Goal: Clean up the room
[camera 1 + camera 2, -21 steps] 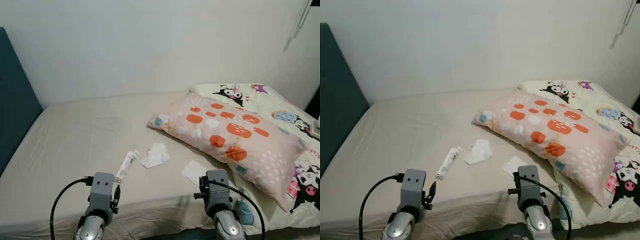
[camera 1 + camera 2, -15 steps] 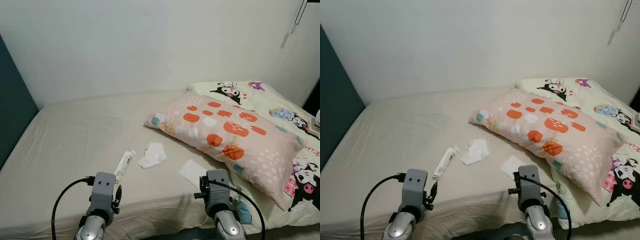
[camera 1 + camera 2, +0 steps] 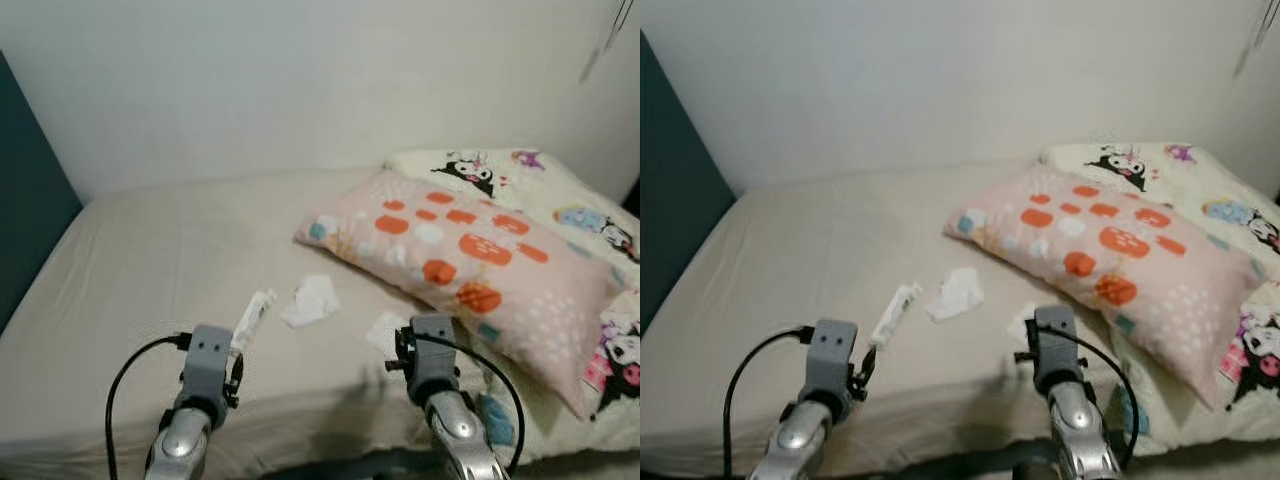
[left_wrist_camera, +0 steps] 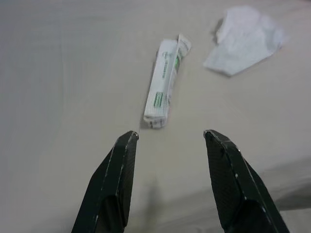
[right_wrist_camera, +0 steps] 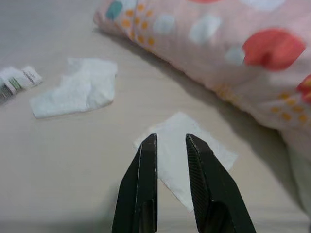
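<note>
Nothing cleared yet: tube (image 4: 164, 82), tissue (image 4: 244, 40) at 1 o'clock, paper (image 5: 184, 158) remain; left gripper (image 4: 170, 137) spread, right gripper (image 5: 170, 141) narrowly parted, both empty

Evenly lit, soft indoor light, no glare. Slight motion blur across both eye views. Wrist views sharper, faintly soft. Gentle shadow under the pink pillow (image 5: 233, 53) beyond the right gripper (image 5: 171, 139), and beneath both arms.
</note>
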You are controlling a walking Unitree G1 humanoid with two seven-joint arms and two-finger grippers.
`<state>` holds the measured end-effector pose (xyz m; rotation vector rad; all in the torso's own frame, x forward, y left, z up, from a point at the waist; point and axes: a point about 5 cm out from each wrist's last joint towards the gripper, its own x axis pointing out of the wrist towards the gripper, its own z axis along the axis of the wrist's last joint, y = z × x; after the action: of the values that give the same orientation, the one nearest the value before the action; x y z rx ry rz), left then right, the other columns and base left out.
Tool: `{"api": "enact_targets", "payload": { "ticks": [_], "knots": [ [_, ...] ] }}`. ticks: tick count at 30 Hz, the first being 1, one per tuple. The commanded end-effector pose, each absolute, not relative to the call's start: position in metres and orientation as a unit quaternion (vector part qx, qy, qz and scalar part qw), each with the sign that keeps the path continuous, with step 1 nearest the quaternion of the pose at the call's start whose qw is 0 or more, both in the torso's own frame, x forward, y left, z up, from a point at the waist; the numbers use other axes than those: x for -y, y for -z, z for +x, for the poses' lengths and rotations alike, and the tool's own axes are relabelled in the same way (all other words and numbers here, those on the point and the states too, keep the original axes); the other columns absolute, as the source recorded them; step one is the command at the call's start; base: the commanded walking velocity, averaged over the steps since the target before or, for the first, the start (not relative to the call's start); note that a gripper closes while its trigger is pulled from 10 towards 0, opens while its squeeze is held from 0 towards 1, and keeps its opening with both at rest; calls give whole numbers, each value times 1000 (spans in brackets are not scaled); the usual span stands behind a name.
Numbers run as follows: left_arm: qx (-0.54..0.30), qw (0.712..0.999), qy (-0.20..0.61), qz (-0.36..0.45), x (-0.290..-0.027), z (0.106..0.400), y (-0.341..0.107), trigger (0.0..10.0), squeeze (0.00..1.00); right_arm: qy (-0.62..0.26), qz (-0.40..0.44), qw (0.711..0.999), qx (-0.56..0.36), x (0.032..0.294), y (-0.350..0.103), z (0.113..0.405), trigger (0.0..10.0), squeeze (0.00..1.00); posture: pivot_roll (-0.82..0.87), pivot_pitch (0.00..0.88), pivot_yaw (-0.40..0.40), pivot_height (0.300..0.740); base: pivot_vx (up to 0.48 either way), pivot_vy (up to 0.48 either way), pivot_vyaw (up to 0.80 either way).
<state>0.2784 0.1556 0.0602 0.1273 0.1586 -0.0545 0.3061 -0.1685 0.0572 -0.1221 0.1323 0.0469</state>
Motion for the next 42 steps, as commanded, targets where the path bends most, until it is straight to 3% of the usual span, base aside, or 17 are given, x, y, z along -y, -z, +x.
{"api": "enact_targets", "payload": {
  "ticks": [1, 20, 27, 28, 42],
  "knots": [
    [-105, 992, 30, 70, -162, 276, -52, 10000, 0, -31, -58, 994, -85, 167, -54, 308, 10000, 0, 15, 181, -14, 602, 0, 0, 0],
    [-68, 993, 88, 47, -161, 276, -70, 10000, 0, -60, -94, 991, -80, 179, -77, 336, 10000, 0, 22, 245, -40, 592, 0, 0, 0],
    [7, 984, 171, 41, -144, 271, -96, 10000, 0, -83, -128, 984, -92, 182, -82, 345, 10000, 0, 32, 268, -55, 592, 0, 0, 0],
    [36, 975, 213, 53, -132, 266, -107, 10000, 0, -84, -138, 982, -97, 185, -82, 348, 10000, 1000, 44, 285, -55, 592, 0, 0, 0],
    [85, 959, 262, 67, -110, 250, -136, 10000, 0, -74, -115, 986, -100, 192, -90, 359, 10000, 1000, 83, 339, -52, 592, 0, 0, 0]
  ]
}}
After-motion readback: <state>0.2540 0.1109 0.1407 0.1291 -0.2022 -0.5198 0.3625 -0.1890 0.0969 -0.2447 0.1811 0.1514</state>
